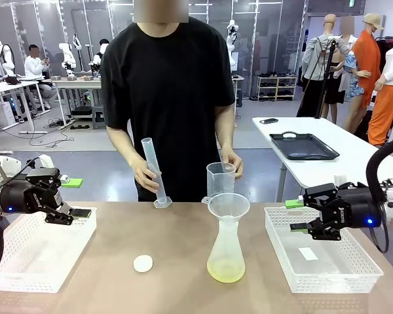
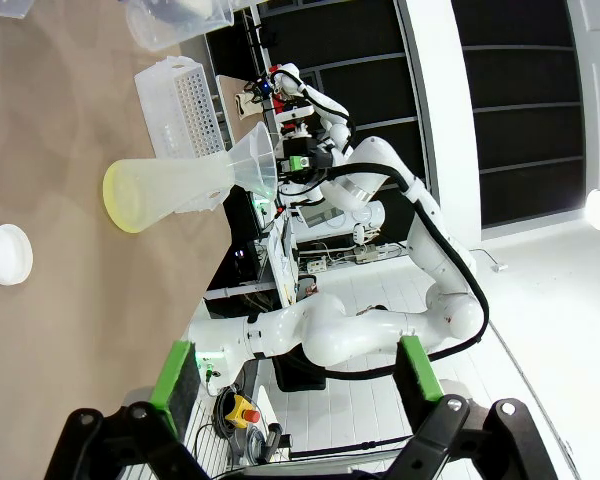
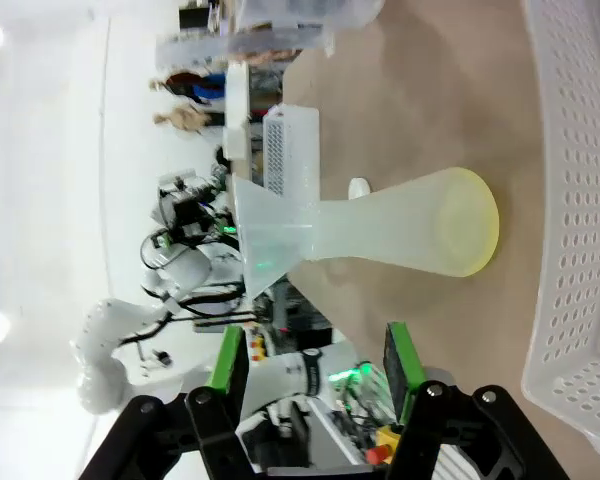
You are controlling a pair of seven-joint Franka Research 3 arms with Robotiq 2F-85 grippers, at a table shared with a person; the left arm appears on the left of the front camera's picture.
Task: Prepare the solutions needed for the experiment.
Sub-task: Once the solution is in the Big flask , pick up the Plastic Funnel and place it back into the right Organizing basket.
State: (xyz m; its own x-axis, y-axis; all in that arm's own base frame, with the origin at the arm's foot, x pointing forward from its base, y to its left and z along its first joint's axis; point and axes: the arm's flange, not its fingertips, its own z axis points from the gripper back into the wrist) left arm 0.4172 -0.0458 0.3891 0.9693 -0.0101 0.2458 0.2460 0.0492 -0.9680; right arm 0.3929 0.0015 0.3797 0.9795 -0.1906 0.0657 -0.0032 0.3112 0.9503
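While person [image 1: 167, 98] holds cylinder [image 1: 153, 171] & beaker [image 1: 221, 178] at far edge, only a little yellow solution [image 1: 226, 270] sits in flask [image 1: 226, 245] mid-table: prob. partway, more pouring left. L gripper [image 1: 76, 197], R gripper [image 1: 297, 216]: both spread, empty.

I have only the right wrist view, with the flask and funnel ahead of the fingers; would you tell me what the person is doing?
Observer: The person stands at the far side, one hand holding a tilted graduated cylinder.
Operator: Thank you. And the other hand?
Observer: The other hand holds a clear beaker just behind the funnel.
Operator: Where is the left gripper?
Observer: The left gripper hangs open over the far edge of the left white basket.
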